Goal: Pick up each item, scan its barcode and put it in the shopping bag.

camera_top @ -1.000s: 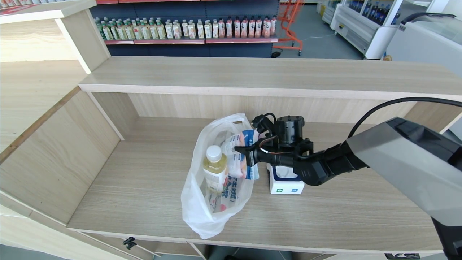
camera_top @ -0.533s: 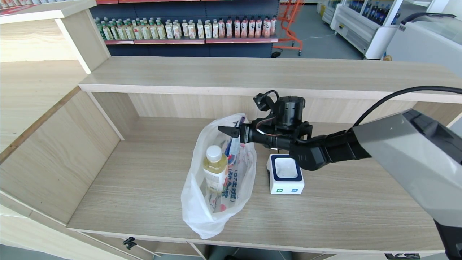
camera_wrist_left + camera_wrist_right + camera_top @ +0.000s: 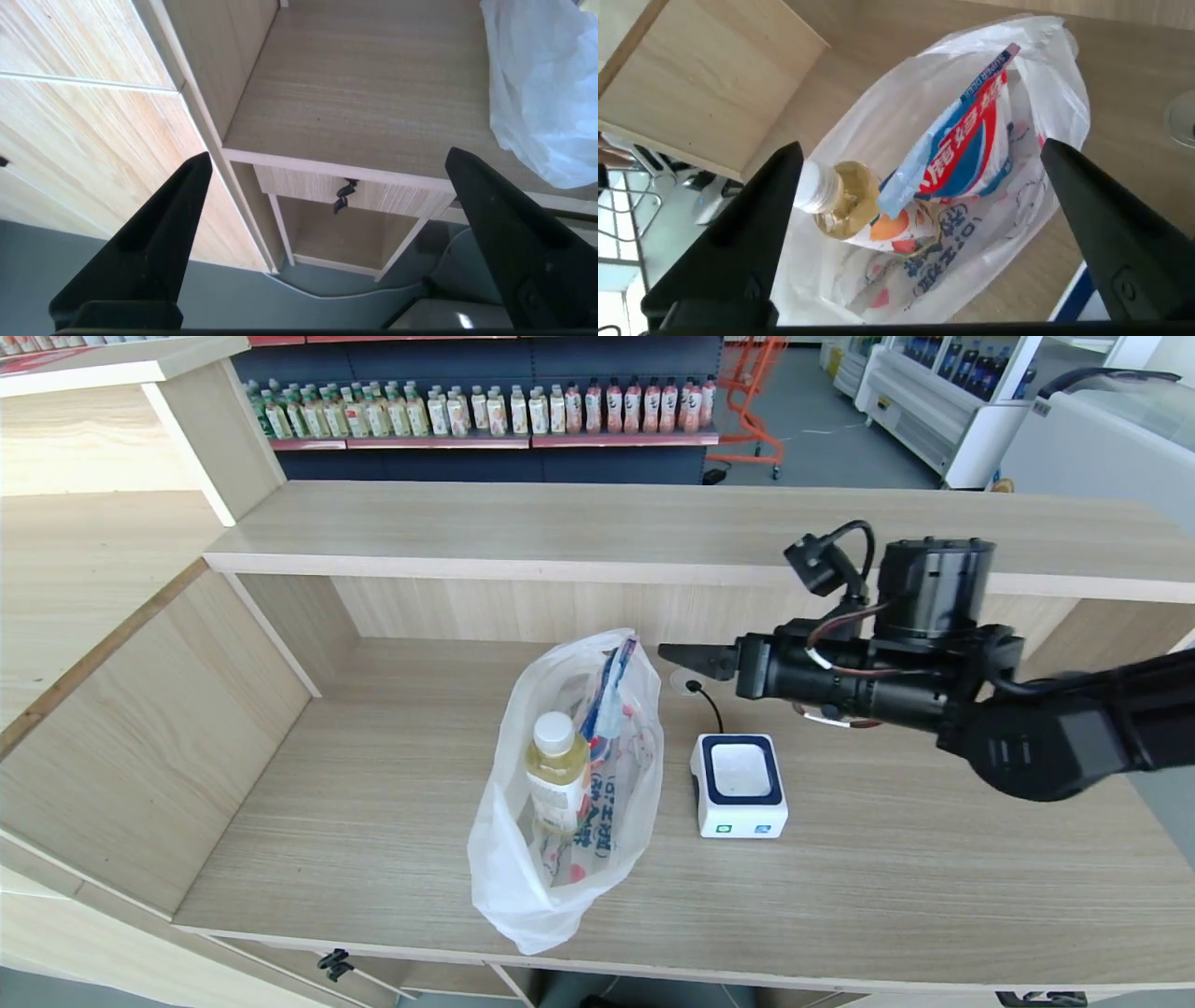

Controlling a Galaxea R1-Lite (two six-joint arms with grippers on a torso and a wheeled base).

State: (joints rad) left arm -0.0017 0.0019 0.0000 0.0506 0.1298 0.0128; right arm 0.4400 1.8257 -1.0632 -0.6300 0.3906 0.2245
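Plainly, the shopping bag (image 3: pixel 523 887) stands on the pale wood-grain counter (image 3: pixel 887 896). It is a thin, crinkled sack of milky white plastic with its mouth gaping. Inside it a bottle (image 3: pixel 556 775) of yellowish drink stands upright, round-shouldered under a white cap. Beside that a flat glossy packet (image 3: pixel 611 695) (red, white and blue) pokes up on edge past the rim. Just beside the bag on its right sits the scanner (image 3: pixel 739 784), a rounded white block with a dark-framed window on top. The right gripper (image 3: pixel 681 660) hangs higher than the bag's rim and to its right, apart from it, with its black fingers spread wide and nothing between them. The left gripper (image 3: pixel 327 159) hangs off the counter's front edge, with the bag's bulging base beyond it. It too is spread and empty.
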